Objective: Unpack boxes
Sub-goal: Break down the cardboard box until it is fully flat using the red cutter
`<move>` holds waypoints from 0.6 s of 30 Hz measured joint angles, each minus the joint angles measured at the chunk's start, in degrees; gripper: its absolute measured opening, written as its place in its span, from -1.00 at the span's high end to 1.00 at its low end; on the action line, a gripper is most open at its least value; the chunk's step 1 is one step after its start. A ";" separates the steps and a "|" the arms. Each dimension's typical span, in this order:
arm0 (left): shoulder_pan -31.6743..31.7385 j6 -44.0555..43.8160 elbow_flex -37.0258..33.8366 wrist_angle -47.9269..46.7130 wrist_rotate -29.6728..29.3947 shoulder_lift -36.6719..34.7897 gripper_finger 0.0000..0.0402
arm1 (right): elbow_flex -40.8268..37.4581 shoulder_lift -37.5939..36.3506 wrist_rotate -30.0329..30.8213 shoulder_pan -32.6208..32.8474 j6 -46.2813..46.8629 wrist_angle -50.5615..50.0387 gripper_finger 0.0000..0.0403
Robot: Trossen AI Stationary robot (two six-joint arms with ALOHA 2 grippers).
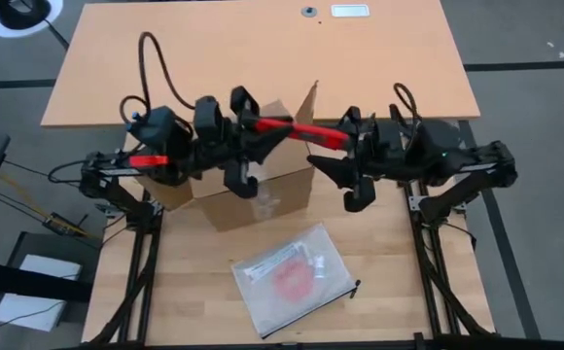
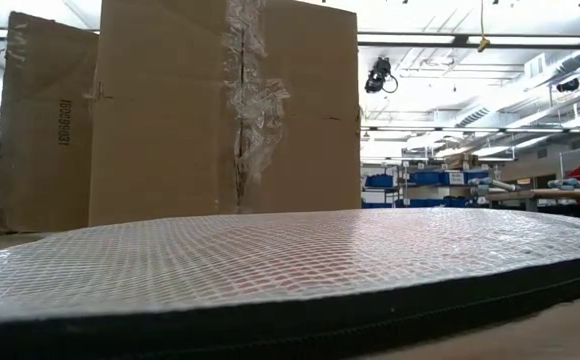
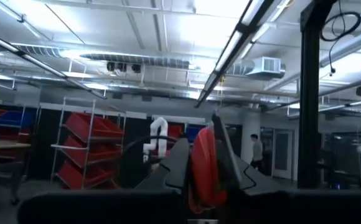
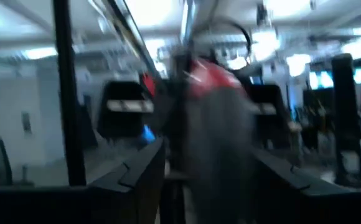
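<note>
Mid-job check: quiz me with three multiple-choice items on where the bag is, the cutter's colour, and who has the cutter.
1. Where is the bag?
A. Inside the box
B. Flat on the table, apart from the box
C. In the right gripper

2. What colour is the cutter's handle?
A. Red
B. Yellow
C. Blue

3. What is the cutter's state?
A. Lying on the table
B. Sealed in the bag
C. Held up by the left gripper

Key:
1 B: the bag lies on the table, clear of the box.
2 A: the cutter is red.
3 C: the left gripper holds it above the box.
</note>
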 joint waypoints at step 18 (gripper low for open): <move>-1.37 3.05 0.17 2.56 0.00 2.40 0.78 | 0.02 0.52 -2.50 -0.04 0.25 6.75 0.16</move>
